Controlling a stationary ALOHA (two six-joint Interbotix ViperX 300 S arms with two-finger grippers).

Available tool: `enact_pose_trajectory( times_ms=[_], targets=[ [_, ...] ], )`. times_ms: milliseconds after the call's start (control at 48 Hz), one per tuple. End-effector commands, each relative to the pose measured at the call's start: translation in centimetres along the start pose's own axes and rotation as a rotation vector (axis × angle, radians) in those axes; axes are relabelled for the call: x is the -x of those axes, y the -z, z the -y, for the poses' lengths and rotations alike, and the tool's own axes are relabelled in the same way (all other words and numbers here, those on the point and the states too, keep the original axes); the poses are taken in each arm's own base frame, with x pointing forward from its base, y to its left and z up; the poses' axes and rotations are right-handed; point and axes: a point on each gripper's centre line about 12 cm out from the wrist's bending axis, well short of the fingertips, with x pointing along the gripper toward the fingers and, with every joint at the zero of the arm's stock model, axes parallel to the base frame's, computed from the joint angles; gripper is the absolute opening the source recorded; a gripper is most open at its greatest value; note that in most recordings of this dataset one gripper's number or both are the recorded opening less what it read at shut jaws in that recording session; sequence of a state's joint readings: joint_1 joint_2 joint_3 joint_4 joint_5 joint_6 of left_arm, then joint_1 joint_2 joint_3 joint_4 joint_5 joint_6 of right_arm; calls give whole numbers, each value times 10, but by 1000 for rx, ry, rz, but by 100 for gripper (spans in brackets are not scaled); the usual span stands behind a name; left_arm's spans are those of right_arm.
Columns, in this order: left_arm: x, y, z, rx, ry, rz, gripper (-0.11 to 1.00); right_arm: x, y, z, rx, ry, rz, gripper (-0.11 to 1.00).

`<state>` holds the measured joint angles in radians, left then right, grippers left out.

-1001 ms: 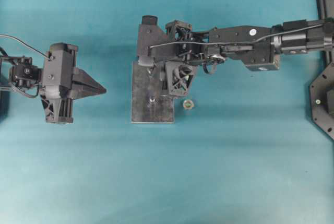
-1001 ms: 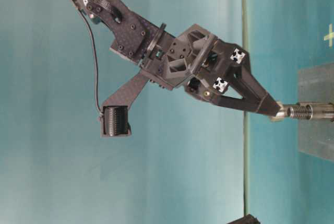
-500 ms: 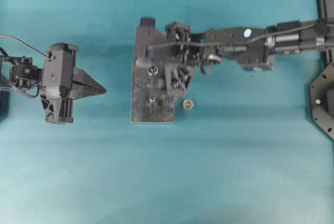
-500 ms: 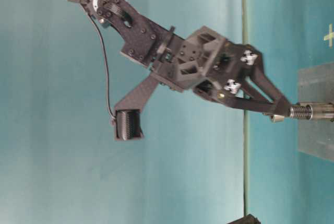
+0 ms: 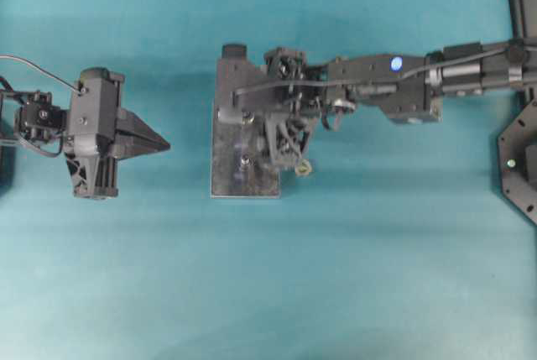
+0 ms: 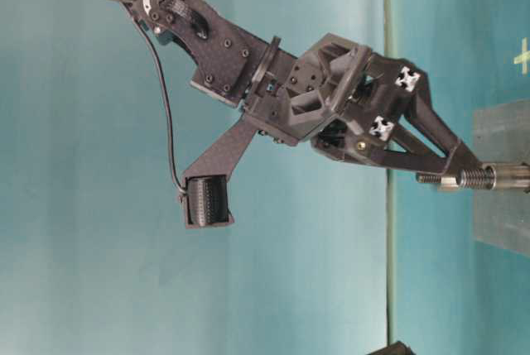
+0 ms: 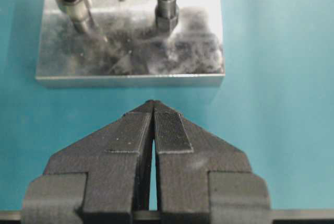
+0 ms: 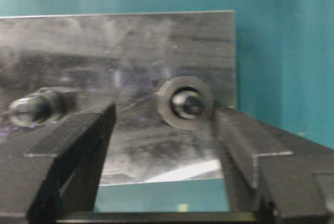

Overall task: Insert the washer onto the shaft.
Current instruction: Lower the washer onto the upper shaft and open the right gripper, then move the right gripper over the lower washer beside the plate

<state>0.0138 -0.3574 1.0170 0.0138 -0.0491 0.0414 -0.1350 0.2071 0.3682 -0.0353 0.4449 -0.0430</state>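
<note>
The right wrist view looks straight down a shaft (image 8: 187, 104) with the washer (image 8: 183, 103) ringed around its tip, and the right gripper (image 8: 164, 125) stands with its two fingers spread wide on either side of it, neither pad clearly touching the ring. The table-level view gives what that angle cannot: the washer (image 6: 450, 181) sits near the free end of the threaded shaft (image 6: 489, 177), below its threaded tip, with the gripper's fingertips (image 6: 460, 166) close around it; whether they touch it I cannot tell. From overhead the right arm partly covers that shaft, but its tip with the washer around it shows at the gripper's edge, and the view shows the metal plate (image 5: 226, 171) on the teal table (image 5: 377, 276), a second shaft (image 5: 243, 159) standing clear on the plate, and a small nut-like piece (image 5: 303, 168) lying on the table just beside the plate's edge, partly under the right gripper (image 5: 252, 121). The left wrist view shows the left gripper (image 7: 153, 105) with its fingers pressed together on nothing, apart from the plate (image 7: 130, 72), and both shafts rising from it. The count: two shafts, one washer, one plate, one loose piece, two grippers.
</note>
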Motion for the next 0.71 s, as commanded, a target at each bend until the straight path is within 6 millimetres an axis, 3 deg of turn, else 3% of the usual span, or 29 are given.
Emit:
enact_pose_trajectory(
  times_ms=[0,125,229,521,688],
  targets=[
    [1,-6,-1,1,-2,26,0,10,-12,18,-31,25,55,69],
    [0,-7,-1,1,-3,49,0,7,-10,29,-55,39,53,69],
    [0,-8,-1,-1,-4,63,0,13,-10,27,-51,36,53,69],
    [-4,-5,-1,1,-3,55,0,34,19,-16,16,-21,8,69],
    [-5,-5,-1,-1,-3,57,0,33,45,-30,9,-40,-36,69]
  ],
)
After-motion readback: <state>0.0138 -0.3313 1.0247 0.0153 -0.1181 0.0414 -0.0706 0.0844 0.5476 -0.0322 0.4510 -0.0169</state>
